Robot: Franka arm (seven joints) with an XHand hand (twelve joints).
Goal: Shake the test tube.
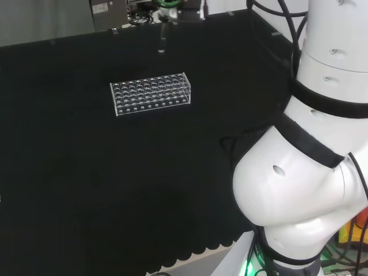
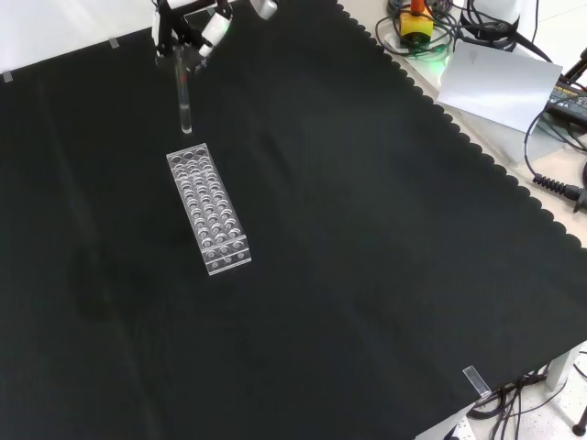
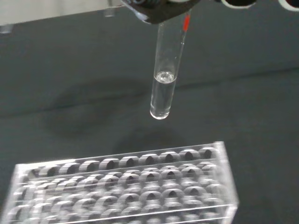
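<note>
The white arm [image 1: 305, 172] rises as large rounded links along the right side of the head view, banded in black, and reaches out to the far edge of the bench. There the hand [image 2: 188, 27] hangs above the cloth; in the front view it enters at the top left, black and white, with its fingers [image 2: 218, 26] curled inward and pinching the upper end of the test tube [image 2: 184, 96]. The tube hangs upright below the hand, clear of the cloth and of everything else. In the wrist view its rounded lower end holds a short column of clear liquid, and a small red mark shows near where the fingers grip.

The black cloth [image 2: 367, 257] covers most of the bench, its scalloped edge running along the right in the front view. On it stands a clear plastic test tube rack [image 2: 208, 209], a long block with rows of round holes; no tube can be made out in it. In the front view the rack lies just below the tube's tip, with its narrow end toward the hand. In the head view it sits left of centre, nearer than the hand.

Beyond the cloth's right edge in the front view lie a white sheet [image 2: 500, 87], black cables [image 2: 550, 174] and a yellow and red button box [image 2: 417, 26].
</note>
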